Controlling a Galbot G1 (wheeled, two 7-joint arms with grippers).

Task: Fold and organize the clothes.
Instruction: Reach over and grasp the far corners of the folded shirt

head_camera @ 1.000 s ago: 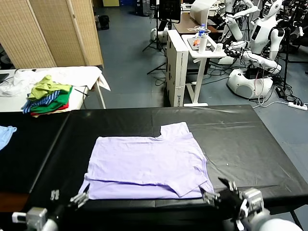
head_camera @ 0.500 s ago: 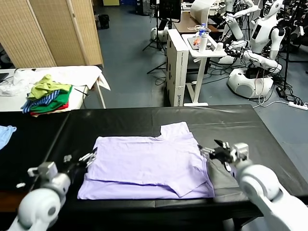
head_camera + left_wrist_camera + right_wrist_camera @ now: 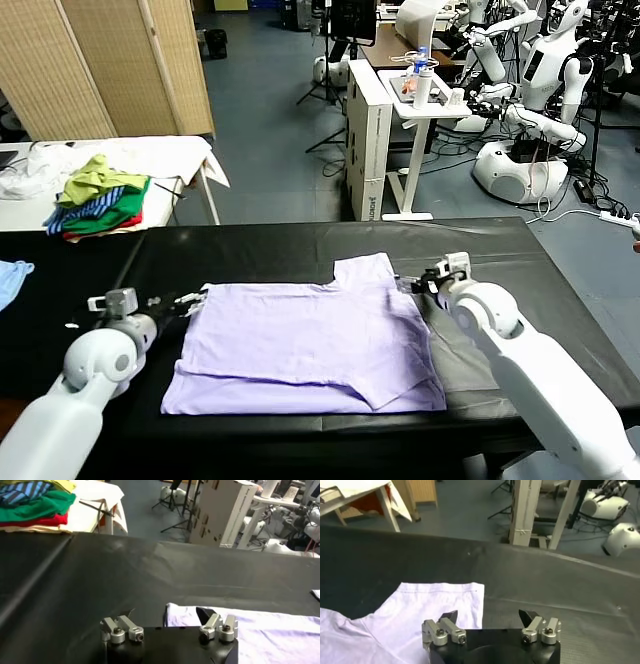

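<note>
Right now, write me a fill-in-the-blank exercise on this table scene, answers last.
1. The lavender T-shirt lies flat on the ____ table.
2. Both the left gripper and the right gripper have their jaws ____.
3. The right gripper is beside the shirt's ____.

Answers: black; open; sleeve

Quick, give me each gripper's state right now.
Left gripper: open, empty, at the T-shirt's far left corner.
Right gripper: open, empty, over its far right sleeve.

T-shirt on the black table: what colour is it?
Plain lavender T-shirt; best in the head view.
</note>
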